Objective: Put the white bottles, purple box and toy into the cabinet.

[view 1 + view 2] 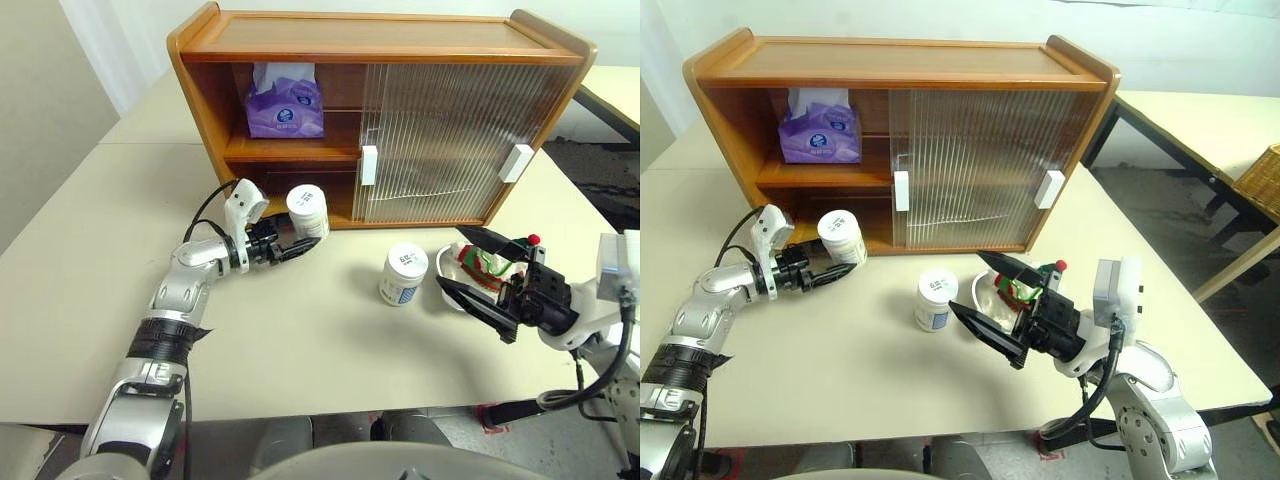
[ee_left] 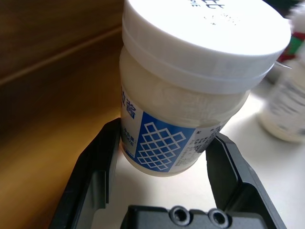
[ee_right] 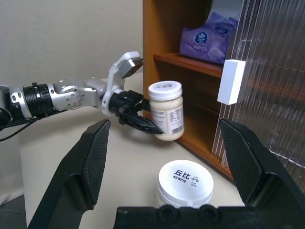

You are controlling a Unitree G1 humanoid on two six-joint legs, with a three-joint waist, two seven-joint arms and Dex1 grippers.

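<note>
The wooden cabinet [image 1: 380, 45] stands at the back of the table, its left half uncovered. On its upper shelf sits the purple box [image 1: 285, 100]. My left gripper [image 1: 300, 240] is shut on one white bottle [image 1: 307, 210], held just in front of the lower shelf's opening; the fingers [image 2: 102, 162] clamp its labelled body [image 2: 200, 71]. The other white bottle [image 1: 403, 273] stands on the table in front of the doors. Right of it the toy [image 1: 483, 262] lies in a white dish, partly hidden behind my right gripper [image 1: 452, 258], which hangs open and empty.
Two ribbed sliding doors [image 1: 440, 140] with white handles [image 1: 369, 165] cover the cabinet's right part. A second table [image 1: 1200, 120] stands off to the right with a wicker basket [image 1: 1260, 175] on it. The table's front edge [image 1: 300, 415] is close to me.
</note>
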